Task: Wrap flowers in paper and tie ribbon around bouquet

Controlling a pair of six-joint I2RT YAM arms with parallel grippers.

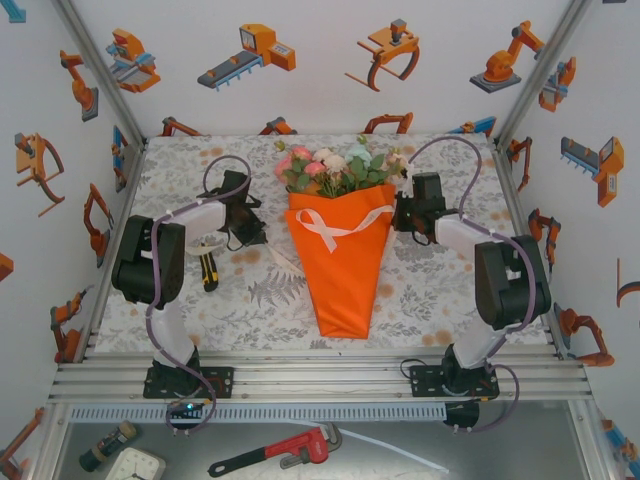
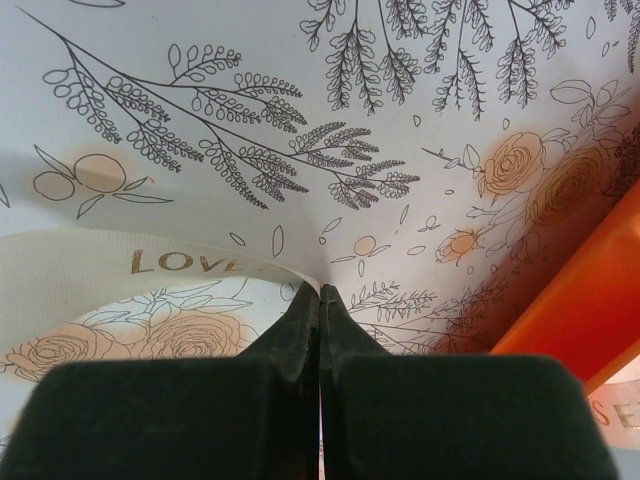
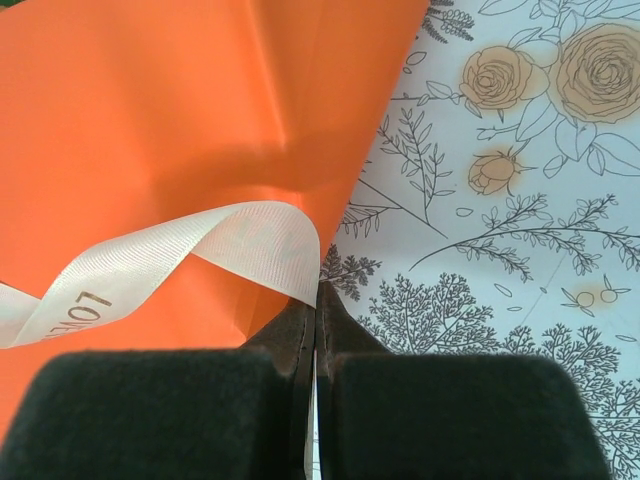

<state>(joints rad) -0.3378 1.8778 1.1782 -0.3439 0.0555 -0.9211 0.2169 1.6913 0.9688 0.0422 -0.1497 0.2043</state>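
Observation:
The bouquet lies flat mid-table: pink, white and green flowers (image 1: 338, 168) stick out of the top of a bright-orange paper cone (image 1: 340, 265). A cream ribbon (image 1: 335, 232) crosses the cone's upper part. My left gripper (image 1: 258, 236) is just left of the cone, shut on one ribbon end; in the left wrist view the ribbon (image 2: 110, 268), printed "LOVE", runs left from the gripper (image 2: 320, 292), with the paper (image 2: 590, 310) at the right. My right gripper (image 1: 398, 216) is at the cone's right edge. The right wrist view has that gripper (image 3: 316, 288) shut on the ribbon (image 3: 210, 245) looping over the paper (image 3: 180, 110).
A yellow-and-black screwdriver (image 1: 208, 268) lies on the floral tablecloth (image 1: 450, 290) beside the left arm. Below the table's near edge lie a red pipe wrench (image 1: 285, 450) and a small clock (image 1: 135, 466). Printed walls close in the back and both sides.

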